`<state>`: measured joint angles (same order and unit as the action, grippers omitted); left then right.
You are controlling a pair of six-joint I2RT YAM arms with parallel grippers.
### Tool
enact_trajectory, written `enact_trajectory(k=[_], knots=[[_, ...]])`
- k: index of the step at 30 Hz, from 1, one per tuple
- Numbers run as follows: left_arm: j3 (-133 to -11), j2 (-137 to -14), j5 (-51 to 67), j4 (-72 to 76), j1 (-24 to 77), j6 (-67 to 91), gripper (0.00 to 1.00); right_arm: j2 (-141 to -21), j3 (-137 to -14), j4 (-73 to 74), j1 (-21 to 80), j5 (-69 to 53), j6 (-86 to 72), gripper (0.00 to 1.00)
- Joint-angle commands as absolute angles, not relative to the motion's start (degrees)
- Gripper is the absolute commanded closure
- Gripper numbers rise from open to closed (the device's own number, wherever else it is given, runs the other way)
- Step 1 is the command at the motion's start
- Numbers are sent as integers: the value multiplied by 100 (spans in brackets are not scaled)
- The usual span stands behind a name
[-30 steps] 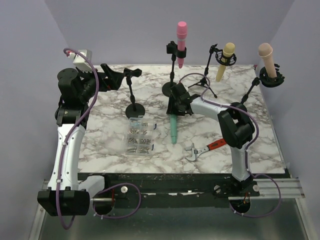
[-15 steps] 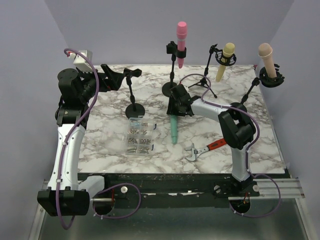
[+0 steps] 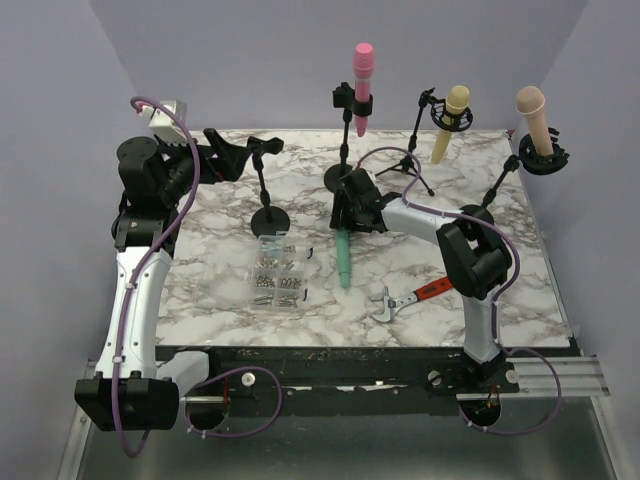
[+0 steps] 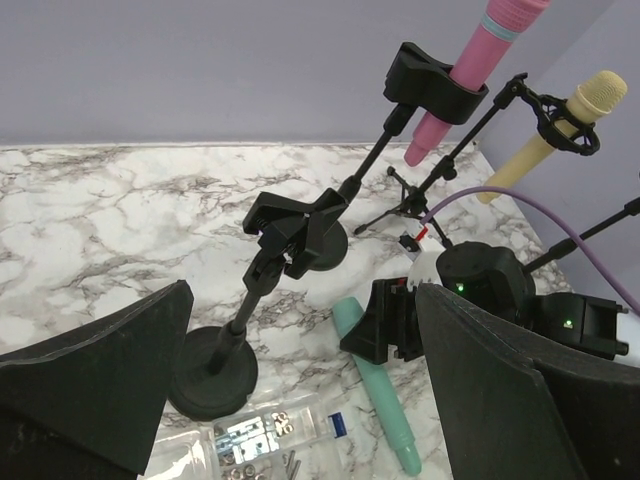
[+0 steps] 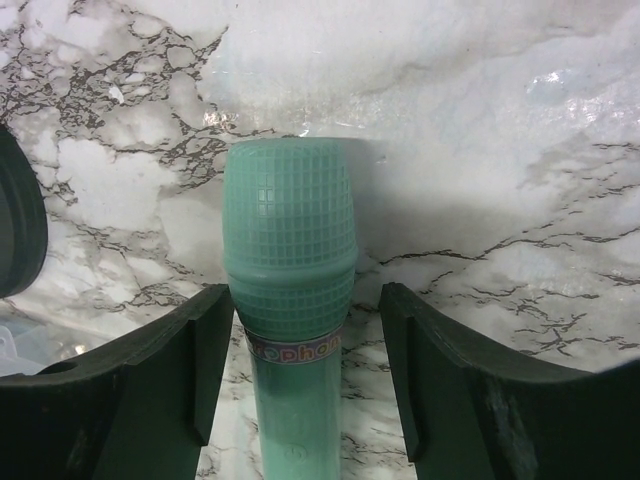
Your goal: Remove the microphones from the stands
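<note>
Looking down the right wrist, I see the right claw spread open either side of the teal microphone, which lies flat on the surface, right of the empty stand. Release step, I'd say; next, lift straight up without nudging it. Left claw gapes wide too.

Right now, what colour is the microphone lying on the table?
Teal microphone; clearest in right wrist view.

Teal microphone, grey-veined white marble table
</note>
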<state>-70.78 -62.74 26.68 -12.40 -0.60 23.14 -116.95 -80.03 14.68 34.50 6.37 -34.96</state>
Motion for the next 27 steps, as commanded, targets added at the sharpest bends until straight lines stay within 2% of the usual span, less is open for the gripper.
enact_trajectory(k=[1,8,10,11,20,27], knots=[[-7025,-6378,2903,-1092,-18,2266,4,-11616,-7945,1622,3454,717,-3344,30],[-6974,-6505,3383,-830,-18,2365,3,-11295,-8035,1520,3454,376,-2997,15],[-7033,-6618,3511,-871,-19,2444,3,-11155,-8076,1521,3454,305,-2924,1],[-7063,-6675,3553,-896,-18,2481,3,-11074,-8077,1521,3454,300,-2905,0],[-7093,-6720,3142,-1032,-18,2909,2,-10093,-7740,1740,3453,269,-2645,0],[-7010,-6744,2778,-949,149,3597,3,-8853,-6734,1507,3452,175,-2202,0]])
